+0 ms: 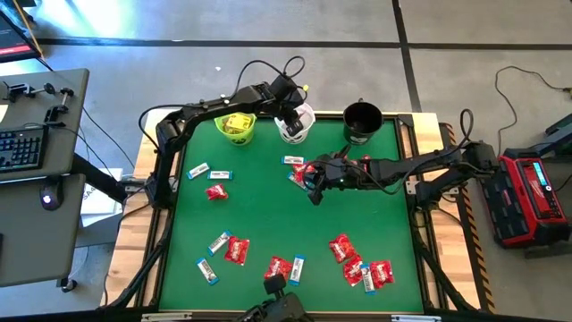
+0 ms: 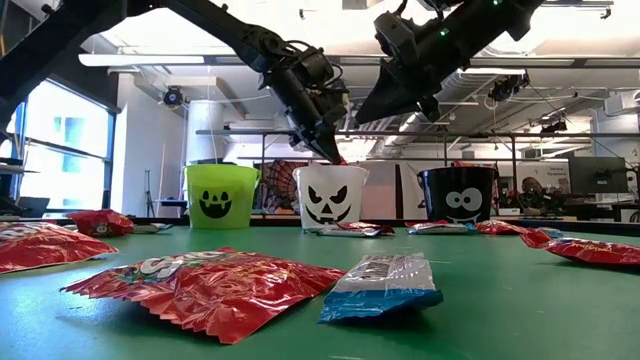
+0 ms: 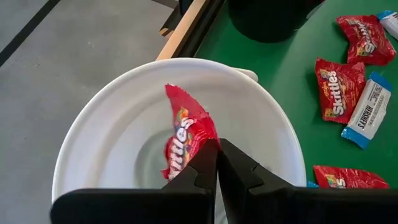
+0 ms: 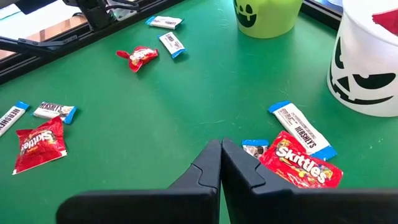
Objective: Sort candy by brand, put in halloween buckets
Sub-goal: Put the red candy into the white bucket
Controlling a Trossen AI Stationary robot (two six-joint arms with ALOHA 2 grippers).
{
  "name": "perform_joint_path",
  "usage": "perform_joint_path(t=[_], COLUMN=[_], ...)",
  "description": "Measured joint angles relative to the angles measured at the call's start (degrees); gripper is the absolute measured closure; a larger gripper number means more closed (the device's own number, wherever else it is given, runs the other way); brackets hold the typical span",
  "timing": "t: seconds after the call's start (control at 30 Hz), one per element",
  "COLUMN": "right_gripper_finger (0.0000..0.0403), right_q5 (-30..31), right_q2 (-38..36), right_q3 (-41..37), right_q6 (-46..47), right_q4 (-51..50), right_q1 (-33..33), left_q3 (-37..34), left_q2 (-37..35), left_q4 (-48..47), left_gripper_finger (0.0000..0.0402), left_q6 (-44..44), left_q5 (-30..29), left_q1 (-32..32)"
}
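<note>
The left hand (image 3: 216, 163) hangs over the white bucket (image 1: 296, 125), its fingers pressed together on the corner of a red Skittles packet (image 3: 185, 137) that dangles inside the pail. The right hand (image 4: 220, 163) hovers high over the green bench (image 1: 259, 215) near mid-table, fingers pressed together with nothing between them — above a red packet (image 4: 300, 167) and a blue-and-white bar (image 4: 302, 130). The lime green bucket (image 1: 238, 128) (yellow packets inside) and the black bucket (image 1: 362, 121) flank the white one; more candy lies scattered across the bench.
</note>
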Motion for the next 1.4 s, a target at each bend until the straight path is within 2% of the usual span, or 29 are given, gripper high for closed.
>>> perform_joint_path(t=[0.47,0.57,0.77,1.4], right_gripper_finger=[0.0403,0.0403,0.0403,0.0403], right_q5=[0.66,0.63,0.62,1.23], right_q2=[0.00,0.00,0.00,0.00], right_q3=[0.00,0.00,0.00,0.00], right_q6=[0.50,0.48,1.89,0.44], right_q4=[-0.02,-0.03,-3.73,-6.86], right_q1=[0.00,0.00,0.00,0.24], left_q3=[-0.07,-0.07,-0.07,-0.07], left_q2=[-0.39,-1.15,-3.54,-8.75], left_q4=[-0.78,-1.42,-0.14,11.37], left_gripper_finger=[0.0331,0.0344,0.0396,0.0401], left_q6=[0.03,0.13,1.34,-2.06], left_q5=[-0.17,-0.15,0.19,-2.32], left_q1=[-0.02,-0.02,-0.02,-2.38])
